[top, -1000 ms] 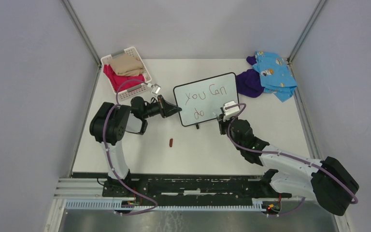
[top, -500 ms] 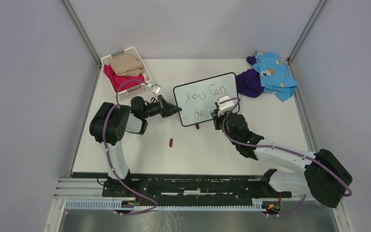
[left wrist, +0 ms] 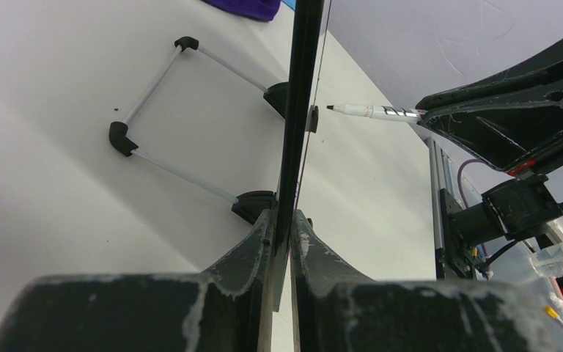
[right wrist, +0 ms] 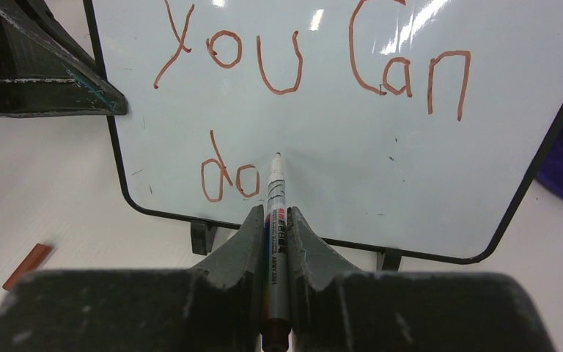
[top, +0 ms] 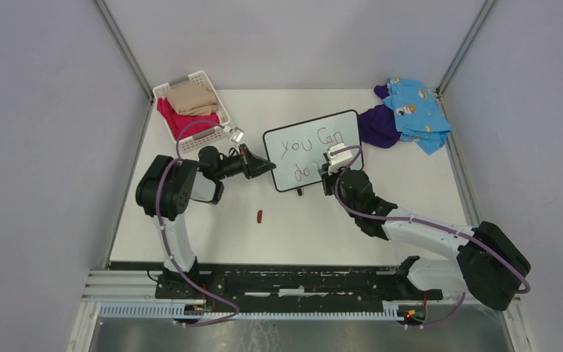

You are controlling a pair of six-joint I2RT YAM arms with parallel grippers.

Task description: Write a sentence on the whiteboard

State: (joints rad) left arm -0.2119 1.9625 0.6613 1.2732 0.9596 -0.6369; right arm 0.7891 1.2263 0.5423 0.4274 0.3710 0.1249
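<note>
Right hand (right wrist: 276,220): we see it farther left than before, pinching the marker (right wrist: 275,187) beside "do".
Left hand (left wrist: 284,220): clamps the whiteboard's (right wrist: 381,161) left edge.

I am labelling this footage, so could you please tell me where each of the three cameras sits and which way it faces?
Top external: above and behind, looking down at the table; left arm and right arm show whole.
Left wrist: on the left gripper, sighting along the whiteboard edge it clamps.
Right wrist: on the right gripper, facing the sentence; its fingers hold the marker.
Shared: both wrist views show whiteboard and marker.
</note>
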